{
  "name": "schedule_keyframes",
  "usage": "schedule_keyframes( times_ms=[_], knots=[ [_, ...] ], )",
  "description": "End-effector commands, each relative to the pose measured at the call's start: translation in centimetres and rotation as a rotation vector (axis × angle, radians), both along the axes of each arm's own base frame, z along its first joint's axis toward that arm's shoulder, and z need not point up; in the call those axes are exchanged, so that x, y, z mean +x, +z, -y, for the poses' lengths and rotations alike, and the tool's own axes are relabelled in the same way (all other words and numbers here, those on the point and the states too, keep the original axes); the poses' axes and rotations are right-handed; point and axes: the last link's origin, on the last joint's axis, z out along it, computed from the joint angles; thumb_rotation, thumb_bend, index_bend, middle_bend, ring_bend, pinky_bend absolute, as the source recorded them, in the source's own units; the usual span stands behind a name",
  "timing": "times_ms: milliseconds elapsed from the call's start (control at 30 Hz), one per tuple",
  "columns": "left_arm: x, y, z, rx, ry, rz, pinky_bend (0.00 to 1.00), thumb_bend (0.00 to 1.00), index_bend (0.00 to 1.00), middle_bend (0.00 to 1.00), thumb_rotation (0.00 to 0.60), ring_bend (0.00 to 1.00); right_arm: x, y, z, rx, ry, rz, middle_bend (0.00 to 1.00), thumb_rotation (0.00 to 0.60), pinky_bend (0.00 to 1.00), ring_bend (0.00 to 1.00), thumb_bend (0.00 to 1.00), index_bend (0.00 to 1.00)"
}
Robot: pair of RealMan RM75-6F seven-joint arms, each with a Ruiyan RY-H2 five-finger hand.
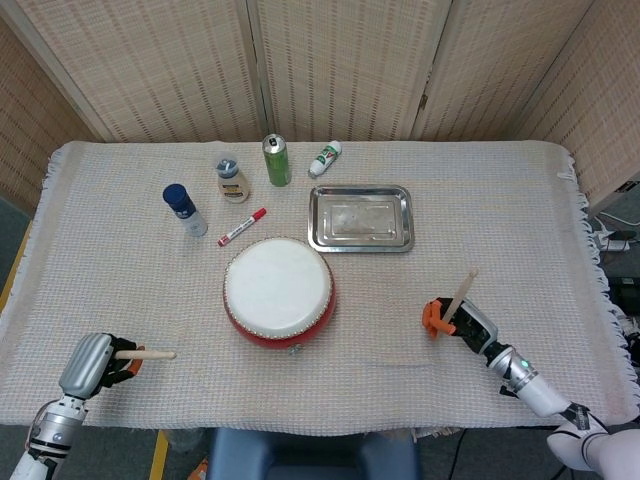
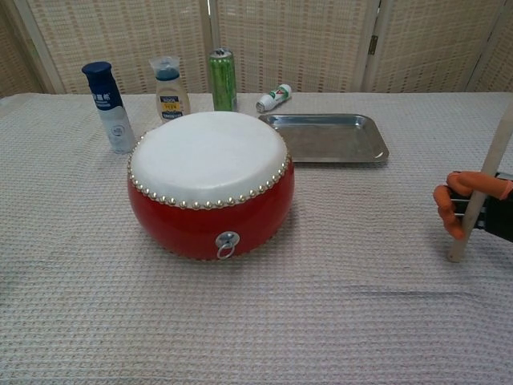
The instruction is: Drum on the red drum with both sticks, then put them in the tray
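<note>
A: Sticks in both hands, and neither one over the drum [image 1: 279, 291]. Right hand [image 1: 462, 320] sits low near the front right of the tabletop [image 1: 520, 210], orange fingers [image 2: 450, 203] curled round its stick [image 2: 479, 190].

B: That stick stands nearly upright, leaning a touch, lower end down at the cloth. Looks like a grip being settled rather than a swing.

A: Over on the left, the left hand [image 1: 92, 363] is at the front corner, well apart from the drum, fingers wrapped on the butt of the other stick [image 1: 146, 353]. It lies almost level, tip aimed toward the drum.

B: Chest view doesn't show that hand at all, only the head view does.

A: Drum sits in the middle, white skin up, ring on its red wall facing the robot. Makes sense: both arms can reach it from either side.

B: And the tray [image 1: 361, 217] lies just behind it to the right, bare metal, nothing in it. Handy for the drop-off.

A: Behind the drum stand a blue-capped bottle [image 1: 185, 210], a small bottle [image 1: 232, 179] and a green can [image 1: 277, 160], with a tube [image 1: 325, 158] and a red marker [image 1: 242, 227] lying flat. All out of the striking path, I'd say.

B: My read is the drumming is not yet under way; both hands need to lift and come inward.
</note>
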Motion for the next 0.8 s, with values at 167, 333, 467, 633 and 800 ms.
schedule_keyframes(
  times_ms=[167,333,467,633,800],
  knots=[
    [0.0,-0.1,0.0,-0.005,-0.001,0.000,1.00,0.55,1.00,1.00,0.600,1.00,-0.2,-0.8,-0.5,0.006,-0.002,-0.043,0.63,0.483,0.67,0.61,0.16,0.78],
    [-0.1,-0.1,0.1,-0.008,0.001,0.000,1.00,0.55,1.00,1.00,0.600,1.00,-0.1,-1.5,-0.6,0.016,0.002,-0.064,0.66,0.483,0.68,0.64,0.16,0.83],
    [-0.2,-0.2,0.1,-0.009,0.004,0.003,1.00,0.55,1.00,1.00,0.600,1.00,0.2,-2.0,-0.6,0.017,0.007,-0.072,0.71,0.483,0.71,0.69,0.16,0.91],
    [-0.3,-0.2,0.1,-0.012,0.007,0.004,1.00,0.55,1.00,1.00,0.600,1.00,0.7,-2.6,-0.5,0.014,0.014,-0.084,0.83,0.485,0.81,0.81,0.16,1.00],
    [-0.5,-0.2,0.1,-0.011,0.010,0.007,1.00,0.55,1.00,1.00,0.600,1.00,1.4,-3.1,-0.3,-0.026,0.033,-0.109,0.98,0.600,0.98,0.98,0.53,1.00]
  ],
)
